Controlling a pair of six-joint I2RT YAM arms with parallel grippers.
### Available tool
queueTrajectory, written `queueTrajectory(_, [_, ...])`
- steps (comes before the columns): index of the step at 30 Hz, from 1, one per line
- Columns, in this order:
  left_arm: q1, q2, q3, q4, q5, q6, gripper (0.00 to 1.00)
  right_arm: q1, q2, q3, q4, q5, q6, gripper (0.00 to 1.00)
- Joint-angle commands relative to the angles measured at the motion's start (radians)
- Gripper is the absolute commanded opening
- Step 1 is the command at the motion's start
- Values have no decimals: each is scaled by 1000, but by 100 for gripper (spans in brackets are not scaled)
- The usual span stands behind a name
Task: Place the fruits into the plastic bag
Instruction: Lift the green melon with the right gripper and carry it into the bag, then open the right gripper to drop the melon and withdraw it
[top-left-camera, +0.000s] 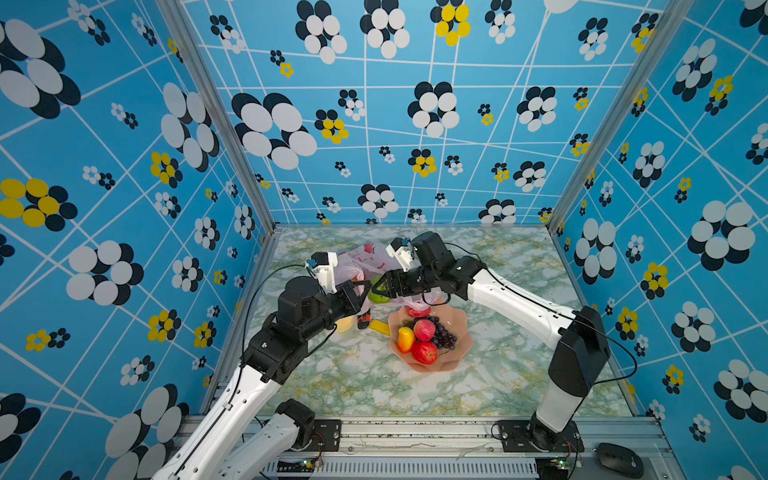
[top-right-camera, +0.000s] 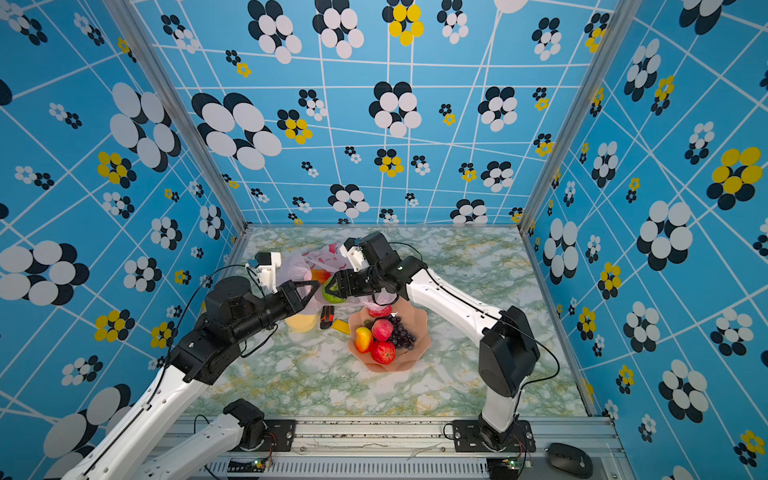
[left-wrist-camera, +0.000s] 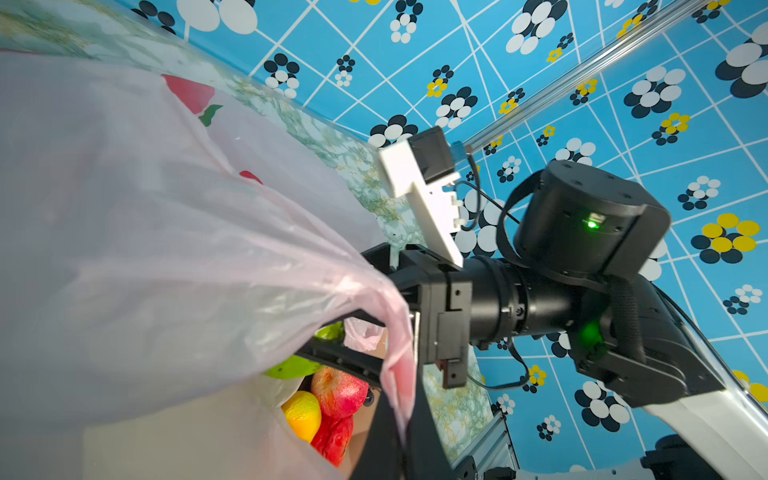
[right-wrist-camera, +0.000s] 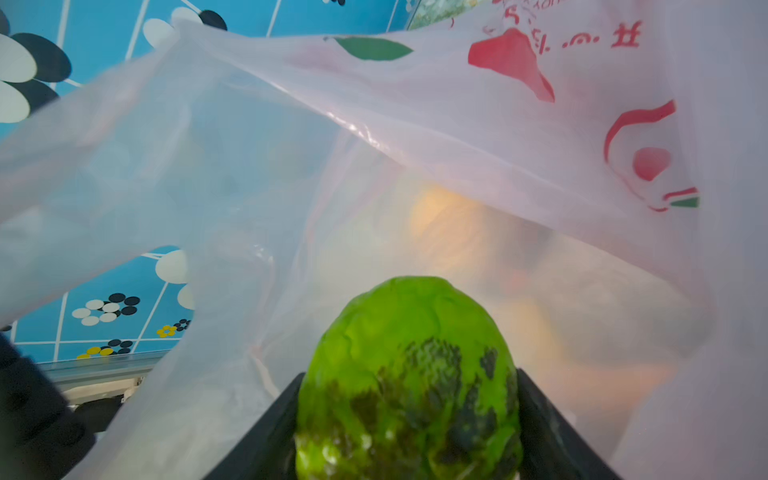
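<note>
Plastic bag (top-left-camera: 368, 255): pale pink, translucent, red print. It lay on the counter (top-left-camera: 507, 299) at 11 o'clock of the scalloped bowl (top-left-camera: 462, 347).
Left hand (top-left-camera: 362, 286): pressed together, pinching the bag's rim and holding it up.
Right hand (top-left-camera: 380, 289): spread wide around the bumpy green fruit (right-wrist-camera: 409, 365), gripping it at the bag's mouth.
Other fruits (top-left-camera: 424, 352): red apples, mango and grapes in the bowl, an orange-red one in the bag.
Pale yellow disc (top-right-camera: 302, 322): on the counter at 9 o'clock of the bowl.
</note>
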Motion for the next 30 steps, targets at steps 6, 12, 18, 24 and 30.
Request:
queueTrajectory(6, [-3, 18, -6, 79, 51, 11, 0, 8, 159, 199, -98, 101, -20, 71])
queueTrajectory(12, [-3, -4, 1, 42, 46, 27, 0, -25, 262, 370, -189, 388, -102, 89])
queueTrajectory(18, [2, -54, 6, -48, -10, 52, 0, -63, 339, 590, -317, 439, -161, 99])
queueTrajectory(24, [8, -55, -9, -50, -16, 45, 0, -87, 341, 716, -410, 484, -227, 99])
queueTrajectory(30, [8, -30, -15, -30, -7, 30, 0, -120, 283, 738, -449, 265, -268, 99])
